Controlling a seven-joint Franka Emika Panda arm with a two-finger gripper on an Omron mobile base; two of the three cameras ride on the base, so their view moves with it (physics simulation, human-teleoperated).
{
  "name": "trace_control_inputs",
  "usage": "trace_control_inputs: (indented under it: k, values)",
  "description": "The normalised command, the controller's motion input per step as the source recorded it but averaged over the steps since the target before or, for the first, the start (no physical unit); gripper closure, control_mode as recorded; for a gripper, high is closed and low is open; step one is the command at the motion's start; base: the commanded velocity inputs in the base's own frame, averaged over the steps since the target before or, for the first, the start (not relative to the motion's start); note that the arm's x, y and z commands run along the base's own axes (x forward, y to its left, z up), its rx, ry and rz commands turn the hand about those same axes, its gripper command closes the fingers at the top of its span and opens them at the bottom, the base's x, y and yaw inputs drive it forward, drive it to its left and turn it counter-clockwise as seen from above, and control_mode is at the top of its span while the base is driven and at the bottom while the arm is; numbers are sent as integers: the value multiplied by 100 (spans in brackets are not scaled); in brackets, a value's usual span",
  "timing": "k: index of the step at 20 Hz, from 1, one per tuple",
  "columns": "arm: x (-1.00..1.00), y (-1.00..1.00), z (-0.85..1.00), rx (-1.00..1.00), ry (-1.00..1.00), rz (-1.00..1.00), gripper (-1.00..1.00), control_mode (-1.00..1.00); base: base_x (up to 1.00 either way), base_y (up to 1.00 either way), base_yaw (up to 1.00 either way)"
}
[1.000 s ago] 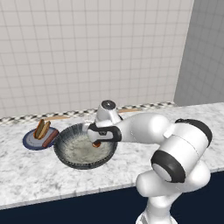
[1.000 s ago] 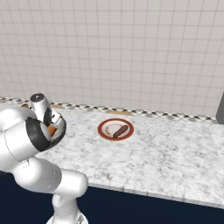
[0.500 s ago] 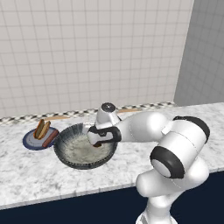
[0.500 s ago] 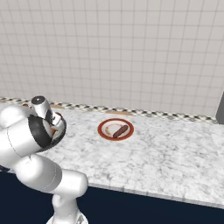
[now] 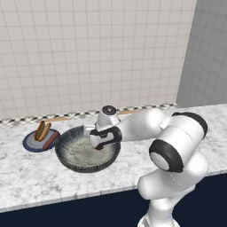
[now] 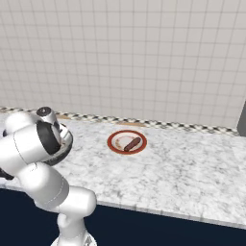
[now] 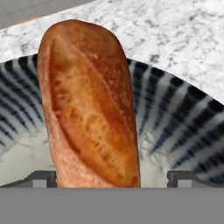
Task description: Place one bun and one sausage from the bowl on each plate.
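Golden-brown and crusty, the bun (image 7: 89, 105) stands between the two finger tips of the gripper (image 5: 103, 144) down inside the bowl (image 5: 71, 156), likely lined up for lifting; whether the tips already pinch it cannot be told. The blue plate (image 5: 31, 144) has its bun and sausage, while the red-rimmed plate (image 6: 115, 144) appears to lack a bun. Speckled marble counter (image 6: 192, 163), pale tiled wall (image 6: 144, 57).

I count one bowl (image 5: 84, 153) to the left, holding one bun (image 7: 87, 105) between my fingers. Two plates: a blue plate (image 5: 35, 142) far left with one bun and one sausage, a red-rimmed plate (image 6: 127, 142) right with one sausage.
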Motion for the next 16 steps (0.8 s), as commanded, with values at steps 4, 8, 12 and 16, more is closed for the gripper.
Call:
trace_control_inputs:
  k: [4,8,12,16]
  values:
    - [9,9,0,0,0,0,100,-100,0,0,0]
    - [0,0,0,0,0,0,100,-100,0,0,0]
    - [-6,0,15,0,0,-1,100,-100,0,0,0]
    - [-57,-71,99,0,-2,-12,100,-100,0,0,0]
